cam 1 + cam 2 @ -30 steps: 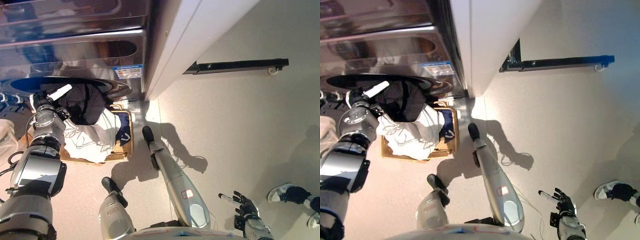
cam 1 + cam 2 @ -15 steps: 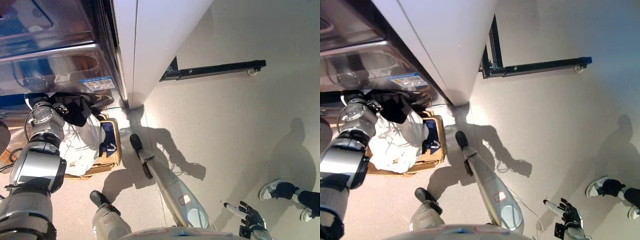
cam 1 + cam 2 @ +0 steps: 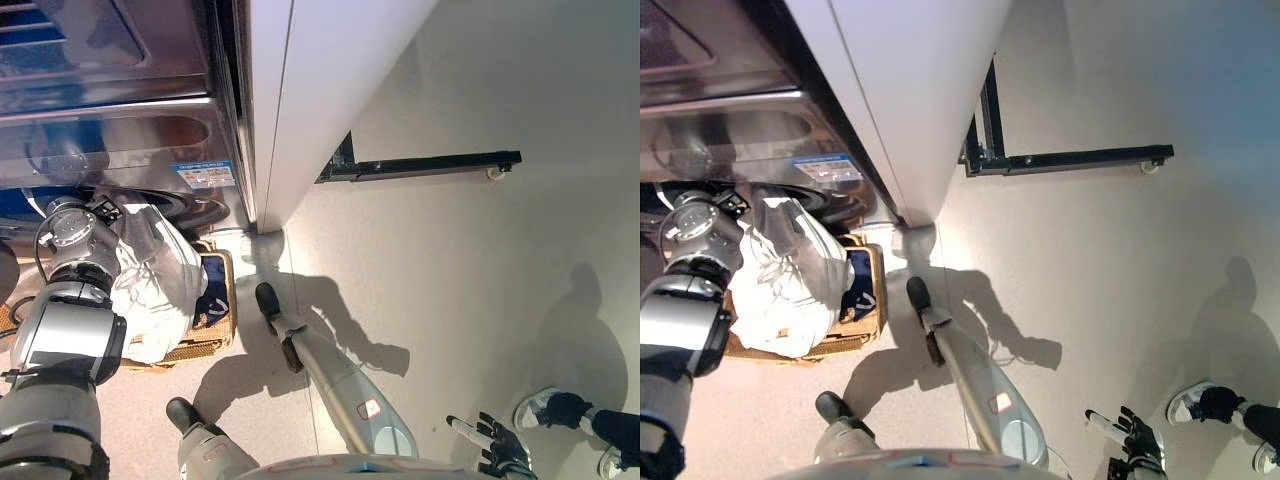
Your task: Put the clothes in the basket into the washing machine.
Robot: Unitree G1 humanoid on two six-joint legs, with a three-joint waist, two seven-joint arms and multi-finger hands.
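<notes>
The white garment (image 3: 150,285) hangs from the top of the left arm down into the wicker basket (image 3: 215,330), which stands on the floor directly below the washing machine (image 3: 120,120) opening. A dark blue item (image 3: 212,295) lies in the basket beside it.

Change over the last second: the dark garment that was held at the drum opening is no longer visible, and white cloth now covers the place where it was. Judgement: the dark item has probably gone into the drum, and the white garment is the load now being raised.

The left hand (image 3: 105,212) sits at the machine's lower front edge, with the white cloth bunched against it. Its fingers are hidden by the cloth, so whether they are clamped on the garment cannot be told.

The right hand (image 3: 495,445) is idle at the lower right, well clear of the work, fingers spread apart.

Surroundings: a black bar on casters (image 3: 420,165) lies on the floor beside the machine's white side panel. A person's shoe (image 3: 545,408) shows at the lower right, near the right hand.

Obstruction: the garment's lower part trails in the basket and may drag or snag on the basket rim during the lift.
</notes>
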